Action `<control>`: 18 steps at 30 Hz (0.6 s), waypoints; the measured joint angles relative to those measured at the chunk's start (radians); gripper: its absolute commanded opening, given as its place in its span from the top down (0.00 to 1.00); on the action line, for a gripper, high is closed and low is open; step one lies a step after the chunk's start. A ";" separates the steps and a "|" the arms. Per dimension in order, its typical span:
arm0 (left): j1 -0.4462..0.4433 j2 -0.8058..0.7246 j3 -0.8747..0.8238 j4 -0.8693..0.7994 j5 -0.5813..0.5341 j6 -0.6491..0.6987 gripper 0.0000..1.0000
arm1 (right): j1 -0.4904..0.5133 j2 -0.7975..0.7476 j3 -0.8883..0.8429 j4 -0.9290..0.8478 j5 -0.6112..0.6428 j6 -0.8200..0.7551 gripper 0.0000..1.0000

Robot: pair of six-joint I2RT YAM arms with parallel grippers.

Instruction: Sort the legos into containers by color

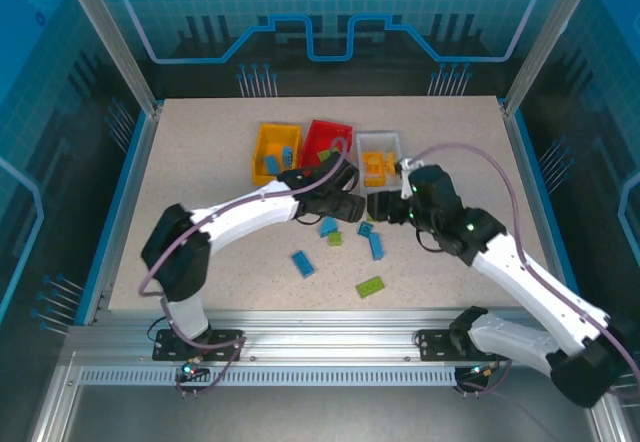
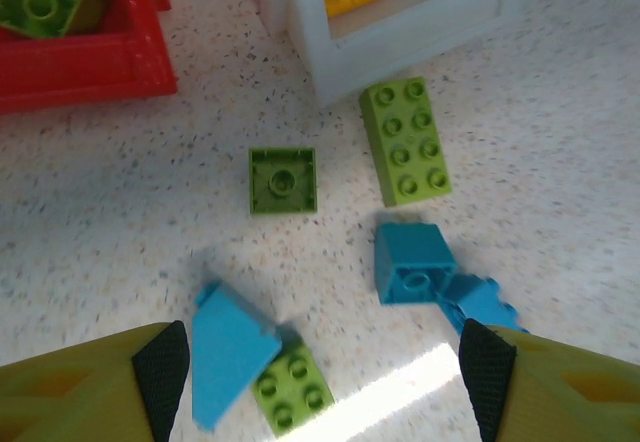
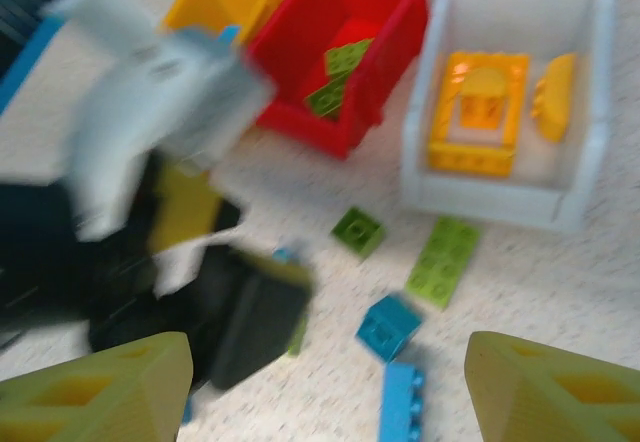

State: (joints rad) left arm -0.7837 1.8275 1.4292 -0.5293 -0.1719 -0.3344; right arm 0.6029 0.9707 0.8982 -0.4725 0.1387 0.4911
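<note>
Left tool (image 2: 322, 367) and right tool (image 3: 325, 362) gape empty; red bin (image 3: 300, 124) holds green legos (image 3: 345, 59), white bin (image 3: 480, 197) yellow-orange legos (image 3: 478, 112).

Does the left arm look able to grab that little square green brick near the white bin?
Probably yes: the left gripper is open, and the square green brick lies alone on bare table ahead of it, touching nothing.
</note>
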 measured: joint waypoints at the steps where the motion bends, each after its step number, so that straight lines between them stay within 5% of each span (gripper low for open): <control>1: 0.002 0.032 0.020 0.000 -0.002 0.012 0.24 | 0.002 -0.036 -0.022 0.002 -0.017 0.006 0.26; 8: 0.031 0.196 0.130 -0.024 -0.015 0.056 0.26 | 0.004 -0.204 -0.064 0.002 -0.063 0.044 0.25; 18: 0.066 0.298 0.198 -0.035 0.008 0.081 0.37 | 0.005 -0.184 -0.068 0.002 -0.069 0.071 0.25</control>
State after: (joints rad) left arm -0.7177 2.1250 1.6272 -0.5644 -0.1642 -0.2535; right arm 0.6079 0.7868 0.8299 -0.4709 0.0696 0.5617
